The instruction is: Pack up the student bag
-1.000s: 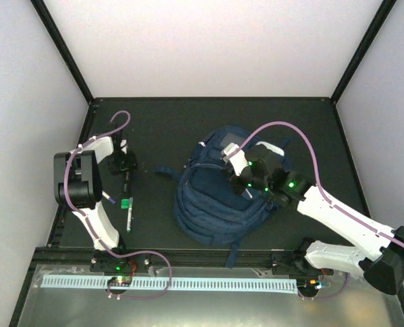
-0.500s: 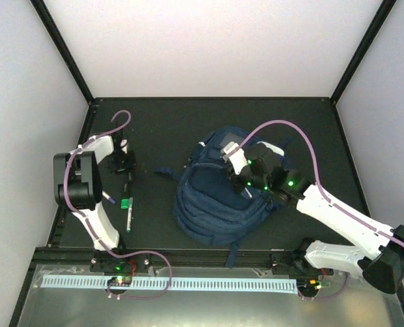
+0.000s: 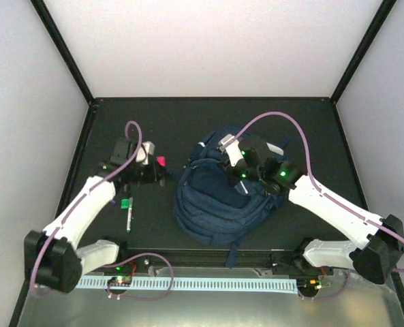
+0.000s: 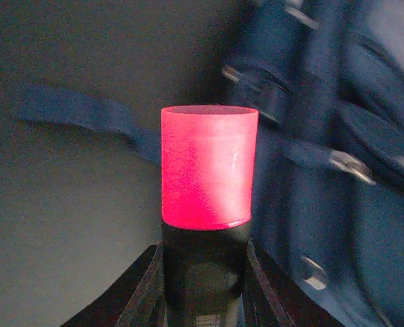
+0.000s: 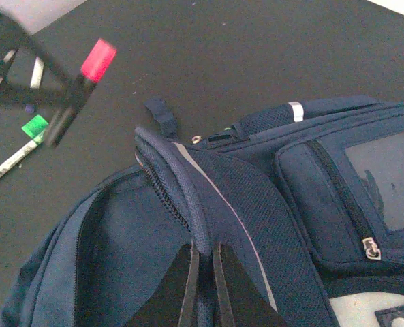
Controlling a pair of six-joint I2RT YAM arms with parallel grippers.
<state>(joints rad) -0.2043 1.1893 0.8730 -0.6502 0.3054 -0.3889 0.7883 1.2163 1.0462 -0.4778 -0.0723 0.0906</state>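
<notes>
The left arm has swung in toward the student bag (image 3: 212, 204), left pincer (image 3: 149, 172) clamped on a pink-capped marker (image 4: 208, 167). The bag lies just ahead of that pincer, to the right of the marker's long axis; the right pincer (image 5: 203, 269) pinches its zipper rim, nearer the opening.

Navy student bag (image 3: 215, 204) flat mid-table

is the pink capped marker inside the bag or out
Out: the left hand holds the marker beside the student bag, not inside it.
</notes>
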